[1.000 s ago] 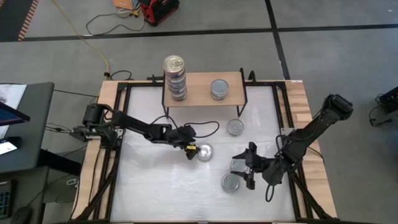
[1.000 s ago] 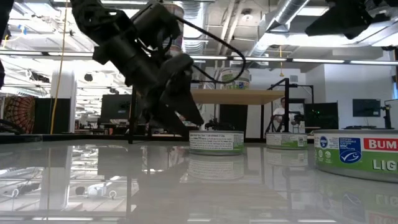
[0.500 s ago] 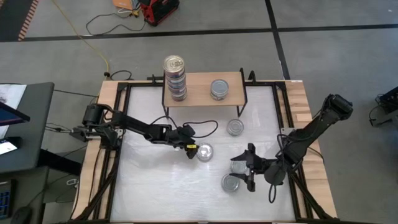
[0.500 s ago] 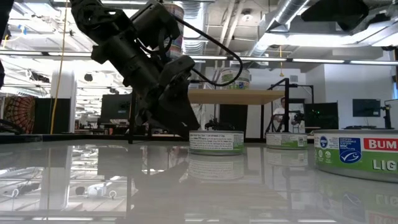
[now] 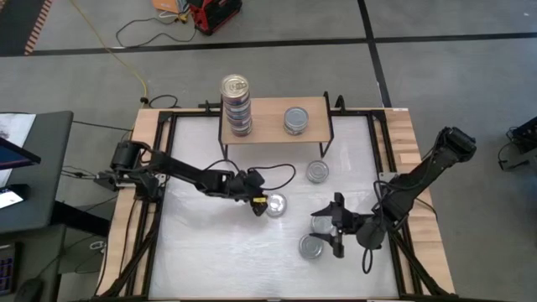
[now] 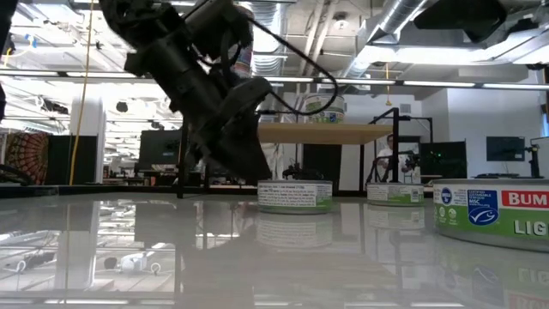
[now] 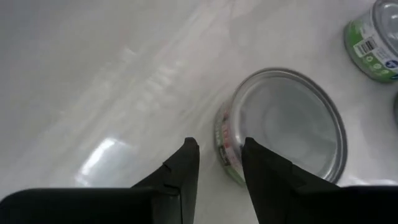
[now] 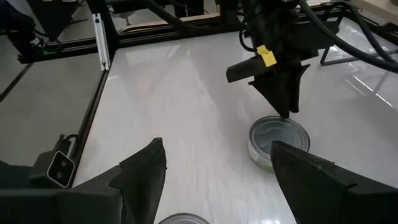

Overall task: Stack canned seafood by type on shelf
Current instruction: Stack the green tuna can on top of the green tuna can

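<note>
the left gripper [image 5: 257, 201] reaches low over the white table [image 5: 210, 260], its two dark fingers [image 7: 186, 163] drawn close with only a narrow gap, their tips at the near rim of a silver-lidded can [image 5: 276, 204] that lies just ahead of them. in the left wrist view the fingertips touch or nearly touch the can's edge, and whether they pinch the rim cannot be told. in the low view the same gripper [image 6: 244, 163] tilts down beside that can [image 6: 295, 196].

the right gripper [image 5: 334, 225] hovers over the table's right part with its fingers [image 8: 142, 171] spread wide and nothing between them. one can [image 5: 321, 224] sits right at its fingertips, another can [image 5: 312, 247] just beside and below them, and a fourth can [image 5: 317, 171] stands farther off toward the shelf [image 5: 273, 117].

beyond both grippers, the shelf carries a tall stack of cans [image 5: 237, 104] at its left end and a short stack [image 5: 295, 120] toward its right.
</note>
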Motion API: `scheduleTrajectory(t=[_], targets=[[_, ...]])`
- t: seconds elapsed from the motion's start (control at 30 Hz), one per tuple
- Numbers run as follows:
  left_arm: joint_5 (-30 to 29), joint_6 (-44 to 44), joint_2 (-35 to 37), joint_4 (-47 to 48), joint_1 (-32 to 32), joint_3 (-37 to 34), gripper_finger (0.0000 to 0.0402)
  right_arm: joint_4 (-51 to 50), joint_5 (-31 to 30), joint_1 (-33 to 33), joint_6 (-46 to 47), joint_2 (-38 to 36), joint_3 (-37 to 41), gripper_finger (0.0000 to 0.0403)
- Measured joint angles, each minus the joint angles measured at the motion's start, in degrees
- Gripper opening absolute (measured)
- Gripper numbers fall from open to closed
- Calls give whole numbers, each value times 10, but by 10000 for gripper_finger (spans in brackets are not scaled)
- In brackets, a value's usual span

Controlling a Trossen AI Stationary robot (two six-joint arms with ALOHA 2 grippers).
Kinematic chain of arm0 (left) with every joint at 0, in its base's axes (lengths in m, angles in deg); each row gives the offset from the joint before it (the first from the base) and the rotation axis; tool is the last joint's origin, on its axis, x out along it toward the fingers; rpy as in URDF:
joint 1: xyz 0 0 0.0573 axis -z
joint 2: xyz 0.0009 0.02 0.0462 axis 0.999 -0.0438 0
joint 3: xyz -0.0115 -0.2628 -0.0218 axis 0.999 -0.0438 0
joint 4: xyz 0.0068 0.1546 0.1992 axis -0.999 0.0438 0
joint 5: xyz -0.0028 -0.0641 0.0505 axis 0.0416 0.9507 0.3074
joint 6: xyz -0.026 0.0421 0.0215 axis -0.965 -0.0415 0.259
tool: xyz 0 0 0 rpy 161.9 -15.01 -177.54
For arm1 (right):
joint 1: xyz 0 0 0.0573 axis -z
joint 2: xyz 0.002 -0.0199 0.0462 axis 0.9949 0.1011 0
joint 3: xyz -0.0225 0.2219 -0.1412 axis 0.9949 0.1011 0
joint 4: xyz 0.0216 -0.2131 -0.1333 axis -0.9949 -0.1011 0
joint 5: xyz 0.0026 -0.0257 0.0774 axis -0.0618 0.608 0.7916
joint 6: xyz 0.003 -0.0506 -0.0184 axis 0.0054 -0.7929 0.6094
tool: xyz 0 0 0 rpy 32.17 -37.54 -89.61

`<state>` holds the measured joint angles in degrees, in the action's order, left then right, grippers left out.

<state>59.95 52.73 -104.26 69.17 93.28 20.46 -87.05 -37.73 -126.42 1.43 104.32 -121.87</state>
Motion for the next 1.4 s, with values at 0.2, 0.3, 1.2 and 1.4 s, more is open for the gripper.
scheduleTrajectory(t=[0.2,0.3,1.2,1.4], targets=[[-26,-7,-1,66,7,37,113,2,0,0,-2,0,0,311],[-26,-14,0,75,7,44,113,8,0,0,-4,0,0,311],[74,-86,-55,46,14,44,77,26,0,-3,-8,0,0,311],[119,-46,-60,47,-1,43,6,24,10,-14,-1,0,0,311]])
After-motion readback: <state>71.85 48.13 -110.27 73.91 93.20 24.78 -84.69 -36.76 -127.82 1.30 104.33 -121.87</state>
